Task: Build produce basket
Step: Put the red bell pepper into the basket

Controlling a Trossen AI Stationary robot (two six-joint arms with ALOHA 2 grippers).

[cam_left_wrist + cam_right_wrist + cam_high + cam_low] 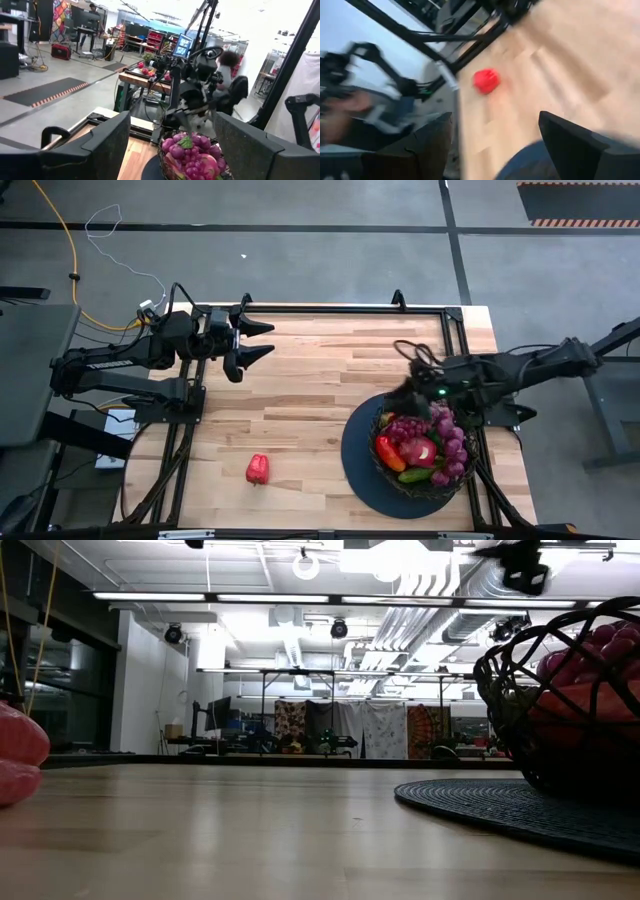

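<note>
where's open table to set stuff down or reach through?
Bare wood spans the middle of the table, between the left gripper and the basket; only the red pepper sits near the front edge. Crowded on the right: the basket is full, on its dark base, with the right gripper over its rim.

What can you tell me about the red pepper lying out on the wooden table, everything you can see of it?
The small glossy red toy pepper looks plastic, lobed and slightly elongated, with no stem that can be made out. It lies alone on the light wooden tabletop, near the front edge, left of the black wire-mesh basket and its dark round base. Nothing touches it but the table; both grippers are well away. In the right wrist view it shows as a blurred red lump.
</note>
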